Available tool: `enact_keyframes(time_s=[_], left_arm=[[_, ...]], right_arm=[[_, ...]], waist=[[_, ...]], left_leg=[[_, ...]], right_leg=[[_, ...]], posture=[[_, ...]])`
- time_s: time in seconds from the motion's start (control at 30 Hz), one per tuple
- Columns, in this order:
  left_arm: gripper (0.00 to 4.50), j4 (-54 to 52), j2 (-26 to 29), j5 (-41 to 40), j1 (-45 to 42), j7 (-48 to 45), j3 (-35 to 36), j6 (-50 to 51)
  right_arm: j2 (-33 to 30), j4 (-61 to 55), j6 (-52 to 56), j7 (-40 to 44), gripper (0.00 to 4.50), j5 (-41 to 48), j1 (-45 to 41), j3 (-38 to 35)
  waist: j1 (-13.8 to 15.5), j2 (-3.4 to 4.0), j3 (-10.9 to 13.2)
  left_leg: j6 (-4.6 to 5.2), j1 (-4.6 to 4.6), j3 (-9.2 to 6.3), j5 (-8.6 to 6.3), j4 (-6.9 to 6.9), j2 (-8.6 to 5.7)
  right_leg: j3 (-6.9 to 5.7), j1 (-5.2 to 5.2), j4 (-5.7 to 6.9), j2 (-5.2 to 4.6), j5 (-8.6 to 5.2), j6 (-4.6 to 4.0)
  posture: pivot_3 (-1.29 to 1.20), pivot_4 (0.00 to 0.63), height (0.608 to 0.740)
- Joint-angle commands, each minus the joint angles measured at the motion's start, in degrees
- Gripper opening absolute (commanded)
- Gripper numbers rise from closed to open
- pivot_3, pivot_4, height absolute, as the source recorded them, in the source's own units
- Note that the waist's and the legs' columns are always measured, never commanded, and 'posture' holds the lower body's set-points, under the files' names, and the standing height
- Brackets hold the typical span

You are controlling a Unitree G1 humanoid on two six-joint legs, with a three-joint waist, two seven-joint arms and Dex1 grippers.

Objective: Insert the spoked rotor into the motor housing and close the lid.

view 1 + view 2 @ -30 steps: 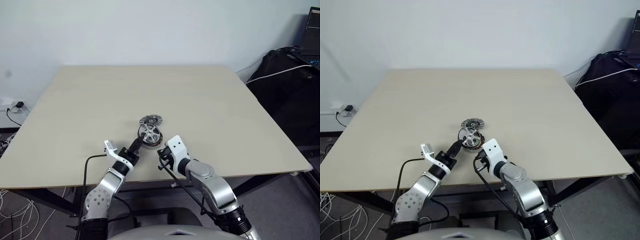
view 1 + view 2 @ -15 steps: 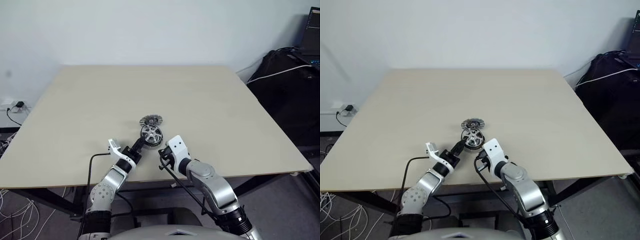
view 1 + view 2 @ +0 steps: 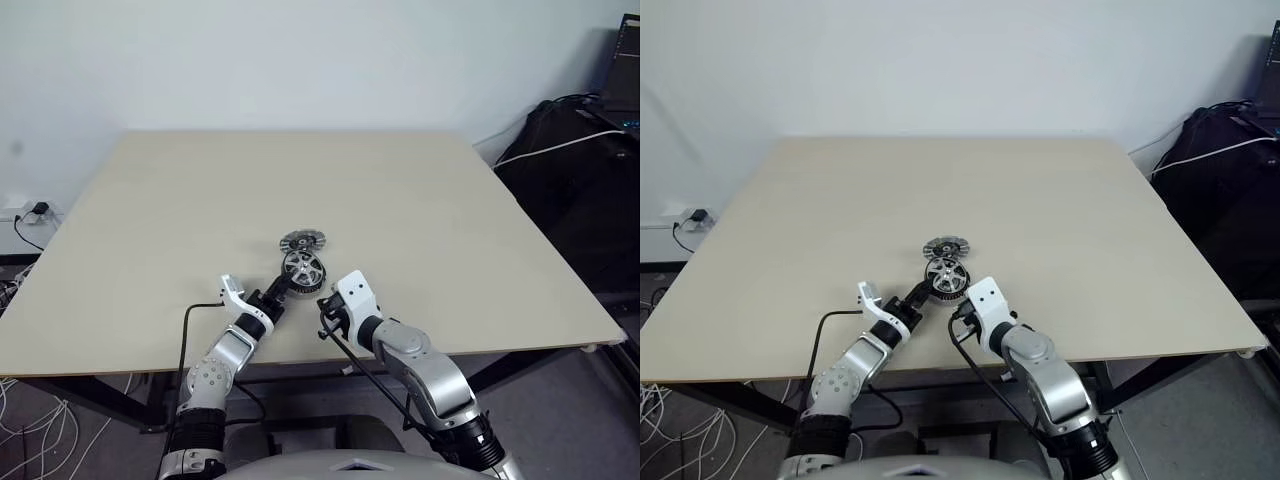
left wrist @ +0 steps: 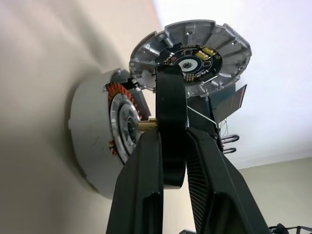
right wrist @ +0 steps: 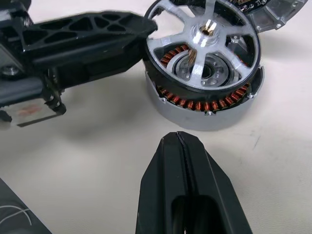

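My left gripper [image 3: 284,283] is shut on the black rim of the spoked rotor [image 5: 204,30], a silver spoked disc. I hold the rotor just over the motor housing [image 5: 204,116], a grey-walled cup with copper windings. The left wrist view shows the rotor's rim [image 4: 170,122] between my fingers. Its brass shaft points at the housing's [image 4: 90,141] centre, with a small gap left. The lid [image 3: 301,240], grey with radial ribs and a dark centre, lies on the table just behind the housing. My right gripper [image 5: 179,138] is shut and empty, a short way in front of the housing.
The parts sit near the front middle of a beige table [image 3: 420,200]. Its front edge [image 3: 500,350] runs close under both wrists. Black bags [image 3: 570,150] and a laptop stand off the table's right side. Cables lie on the floor at the left.
My left arm has reached forward and a little down, carrying the rotor from a tilted hold to closer over the housing. The right arm has stayed still.
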Motion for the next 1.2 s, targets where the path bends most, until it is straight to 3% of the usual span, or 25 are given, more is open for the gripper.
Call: enact_keyframes(time_s=[0.03,0.6,0.93,1.2], left_arm=[[0.37,-0.04,-5.18,-0.28,-2.56,-1.75,-0.42,-0.22],[0.37,2.15,-5.22,0.4,-3.64,-2.53,-1.13,0.87],[3.65,1.47,-5.01,0.53,-3.56,-2.74,-1.0,0.44],[3.65,-4.16,-4.83,-1.32,-1.11,-1.72,-0.36,0.56]], right_arm=[[0.21,-2.46,-0.74,-0.23,0.0,0.51,-0.5,-0.76],[0.23,-2.78,-0.78,-0.44,0.0,0.38,-0.17,-0.69],[0.36,-2.68,-0.87,-0.46,0.0,0.42,-0.15,-0.7],[0.62,-2.54,-0.8,-0.49,0.0,0.52,-0.19,-0.7]], waist=[[0.0,0.0,0.0],[0.01,0.0,0.0],[0.05,0.02,-0.02],[-0.05,0.02,-0.01]], left_leg=[[0.0,0.0,0.0,0.0,0.0,0.0],[0.0,-0.01,-0.02,0.0,0.01,0.0],[0.0,0.01,-0.07,0.0,0.05,-0.01],[0.01,-0.05,-0.16,0.01,0.18,-0.02]], right_leg=[[0.0,0.0,0.0,0.0,0.0,0.0],[-0.02,0.0,0.0,0.0,0.0,0.0],[-0.03,0.07,0.01,0.0,0.0,0.0],[-0.03,0.06,0.07,0.01,0.01,0.01]], posture=[[0.0,0.0,0.74],[0.0,0.0,0.74],[0.0,0.0,0.74],[0.0,0.0,0.74]])
